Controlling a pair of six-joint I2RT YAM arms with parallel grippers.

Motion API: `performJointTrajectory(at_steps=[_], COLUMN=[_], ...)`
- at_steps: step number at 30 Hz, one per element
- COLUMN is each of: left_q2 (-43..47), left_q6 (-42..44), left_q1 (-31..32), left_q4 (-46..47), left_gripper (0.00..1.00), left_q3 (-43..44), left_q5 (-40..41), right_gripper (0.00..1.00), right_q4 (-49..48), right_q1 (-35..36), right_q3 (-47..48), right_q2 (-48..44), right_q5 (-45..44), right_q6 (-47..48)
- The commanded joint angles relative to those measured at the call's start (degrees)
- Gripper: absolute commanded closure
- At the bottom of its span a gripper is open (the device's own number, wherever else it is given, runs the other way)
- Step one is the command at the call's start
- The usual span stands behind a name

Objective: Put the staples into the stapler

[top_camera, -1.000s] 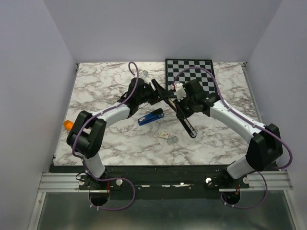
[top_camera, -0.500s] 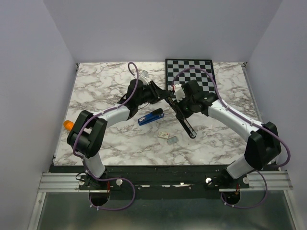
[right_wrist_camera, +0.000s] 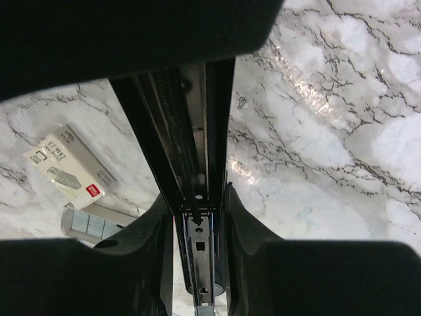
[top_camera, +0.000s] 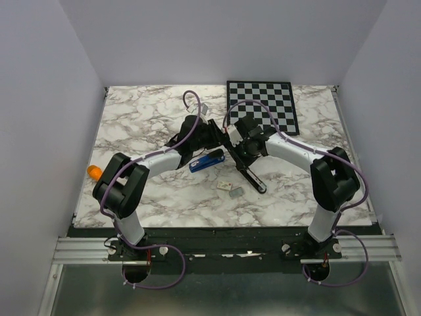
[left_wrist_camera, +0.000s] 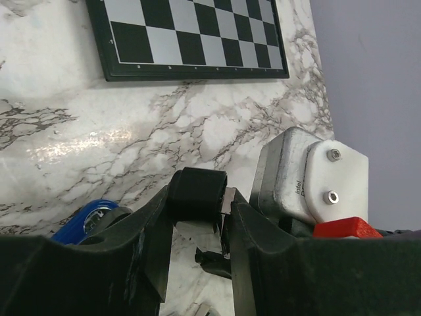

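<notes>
Left end effector [left_wrist_camera: 196, 197] is clamping shut on the black end block of the long black metal stapler [top_camera: 256, 179], which is lying open over the marble table [top_camera: 145, 118]. Tiny silvery-grey rectangular block of staples [right_wrist_camera: 89, 222] is lying loose on the table, just beside a small white cardboard box [right_wrist_camera: 69, 168]. Right end effector [right_wrist_camera: 197, 217] is gripping the stapler's open rail from both sides.

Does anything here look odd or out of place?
Nothing looks spilled or damaged. One oddity: a small orange object lies alone at the left edge of the table, far from the stapler and staples.
</notes>
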State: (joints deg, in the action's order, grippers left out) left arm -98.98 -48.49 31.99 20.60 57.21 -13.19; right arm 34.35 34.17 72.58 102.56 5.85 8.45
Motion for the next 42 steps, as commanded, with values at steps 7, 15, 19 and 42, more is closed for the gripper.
performJointTrajectory(at_steps=[7, 15, 19, 42], left_q2=[2.3, 2.4, 3.9, 13.2], left_q6=[3.8, 5.0, 8.0, 23.3], left_q1=[2.7, 3.3, 3.7, 3.9], left_q4=[-4.0, -4.5, -6.4, -11.4], left_gripper=[1.0, 1.0, 1.0, 1.0], left_q3=[0.1, -0.1, -0.2, -6.2], left_q5=[7.6, 10.6, 12.7, 20.3], right_gripper=[0.48, 0.34, 0.34, 0.37], right_q4=[-1.7, -0.7, -0.3, -16.3], right_q1=[-0.3, -0.4, -1.7, -2.4], right_q3=[3.7, 1.3, -3.4, -25.9], right_q2=[0.0, -4.6, -10.9, -18.5], right_q5=[-5.5, -5.5, -6.9, 7.8], right_q6=[-3.3, -6.3, -11.5, -17.2])
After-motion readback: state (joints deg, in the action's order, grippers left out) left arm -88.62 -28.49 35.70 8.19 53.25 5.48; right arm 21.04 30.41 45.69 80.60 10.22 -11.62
